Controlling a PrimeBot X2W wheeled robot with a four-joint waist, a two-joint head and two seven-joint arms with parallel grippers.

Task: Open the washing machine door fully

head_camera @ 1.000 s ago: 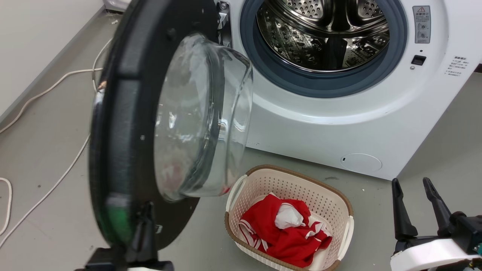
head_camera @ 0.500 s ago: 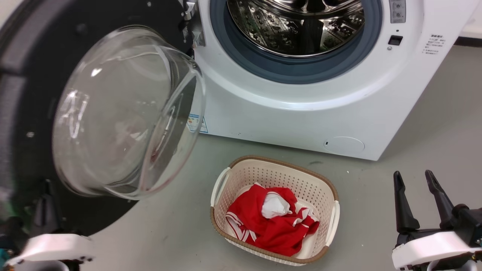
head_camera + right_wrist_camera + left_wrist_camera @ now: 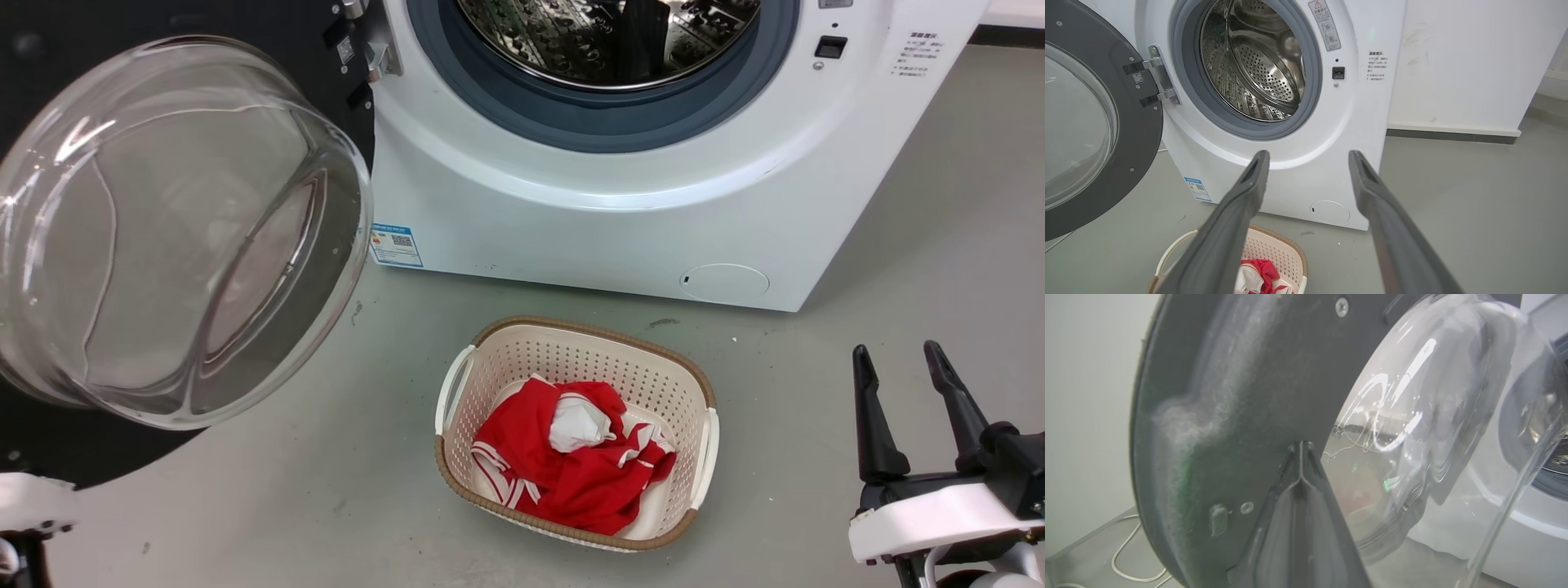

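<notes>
The washing machine door [image 3: 180,229] hangs swung out at the left, its clear glass bowl bulging toward me and its black rim behind it. The white washing machine [image 3: 612,220] stands behind with its steel drum exposed. In the left wrist view my left gripper [image 3: 1300,444] is shut, fingertips together right at the door's [image 3: 1241,396] dark inner face; I cannot tell if they touch it. My right gripper [image 3: 895,349] stands open and empty at the lower right, far from the door. The right wrist view looks past the right gripper [image 3: 1306,157] at the machine [image 3: 1331,134] and the hinged door [image 3: 1139,134].
A cream laundry basket [image 3: 588,328] holding a red and white garment [image 3: 571,474] sits on the grey floor before the machine. A white cable [image 3: 1126,555] lies on the floor by the wall behind the door. A white wall stands right of the machine.
The door has swung wider to the left, away from the drum opening, and my left gripper went with it. The head camera has shifted too. The right gripper has stayed put.
</notes>
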